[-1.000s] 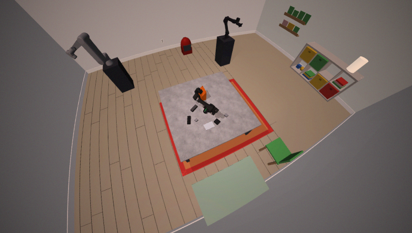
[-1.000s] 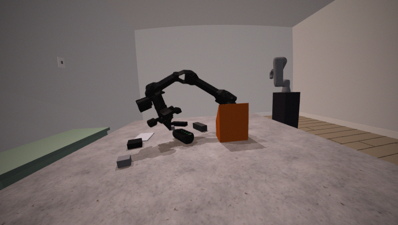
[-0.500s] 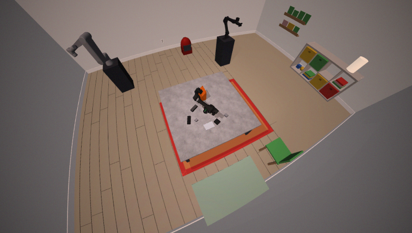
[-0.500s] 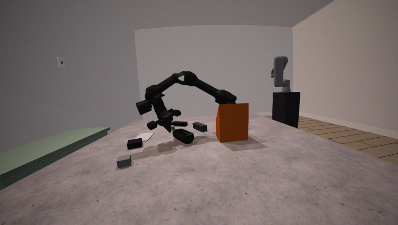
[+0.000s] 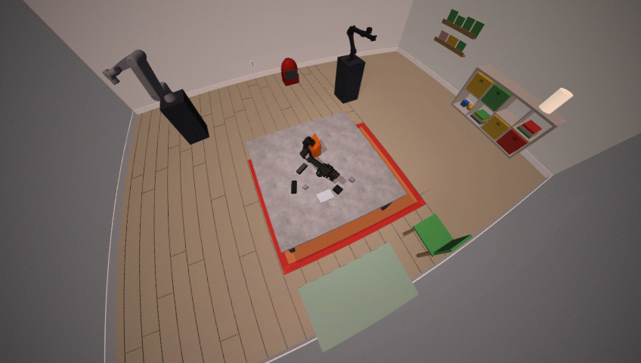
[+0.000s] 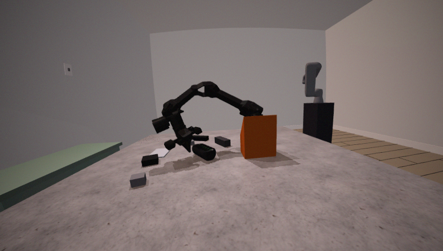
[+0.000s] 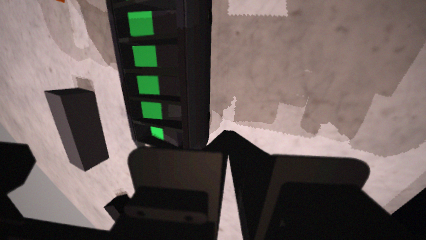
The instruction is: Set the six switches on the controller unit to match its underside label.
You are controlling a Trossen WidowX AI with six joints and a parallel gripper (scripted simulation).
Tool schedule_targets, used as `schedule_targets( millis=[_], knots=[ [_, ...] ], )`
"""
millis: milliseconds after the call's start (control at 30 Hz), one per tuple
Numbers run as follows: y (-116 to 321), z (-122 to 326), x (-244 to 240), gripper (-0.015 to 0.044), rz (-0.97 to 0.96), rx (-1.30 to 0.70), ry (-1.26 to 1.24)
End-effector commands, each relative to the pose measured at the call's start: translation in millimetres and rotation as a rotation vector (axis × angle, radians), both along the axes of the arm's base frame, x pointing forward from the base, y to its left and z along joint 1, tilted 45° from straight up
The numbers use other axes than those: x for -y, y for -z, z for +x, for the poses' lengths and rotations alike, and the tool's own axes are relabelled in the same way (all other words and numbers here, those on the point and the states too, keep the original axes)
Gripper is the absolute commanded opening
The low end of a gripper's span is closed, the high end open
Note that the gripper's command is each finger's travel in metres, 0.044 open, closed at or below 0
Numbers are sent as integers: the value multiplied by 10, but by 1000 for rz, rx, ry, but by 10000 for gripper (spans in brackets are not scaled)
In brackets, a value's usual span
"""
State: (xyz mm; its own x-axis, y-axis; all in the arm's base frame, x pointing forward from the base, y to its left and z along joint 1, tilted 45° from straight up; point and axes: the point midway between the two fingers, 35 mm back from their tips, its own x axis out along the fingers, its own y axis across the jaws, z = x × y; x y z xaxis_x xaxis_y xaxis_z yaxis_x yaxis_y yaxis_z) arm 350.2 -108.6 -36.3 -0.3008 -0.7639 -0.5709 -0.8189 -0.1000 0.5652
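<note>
The dark grey controller unit [image 6: 203, 151] [image 7: 197, 75] lies on the bench with its switch side up. In the wrist view it runs from the top edge down to just beyond my fingers. Five green switch ends show there; the green nearest the fingers looks smaller and narrower. The far end is cut off, and the underside label is hidden. My gripper [image 6: 189, 151] [image 7: 228, 135] is shut and empty, pointing down beside the unit's near end. I cannot tell whether the tips touch it.
An orange block [image 5: 316, 146] [image 6: 260, 136] stands by the arm's base. A dark box [image 5: 301, 169] [image 6: 222, 141], a long black box [image 5: 293, 187], a black block [image 5: 337, 189] [image 6: 149, 160], a grey block [image 5: 351, 179] [image 6: 138, 180] and a white plate [image 5: 325, 195] [image 6: 160, 152] lie around the unit.
</note>
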Motion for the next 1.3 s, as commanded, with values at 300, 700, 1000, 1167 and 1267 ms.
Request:
schedule_targets(
  millis=[300,700,1000,1167,1267],
  knots=[
    [105,-24,116,0,-4,-7,-6],
    [89,-62,131,0,-4,-8,-6],
    [75,-92,142,0,-4,-8,-6],
    [68,-109,149,0,-4,-8,-6],
    [64,-120,152,0,-4,-8,-6]
  ],
)
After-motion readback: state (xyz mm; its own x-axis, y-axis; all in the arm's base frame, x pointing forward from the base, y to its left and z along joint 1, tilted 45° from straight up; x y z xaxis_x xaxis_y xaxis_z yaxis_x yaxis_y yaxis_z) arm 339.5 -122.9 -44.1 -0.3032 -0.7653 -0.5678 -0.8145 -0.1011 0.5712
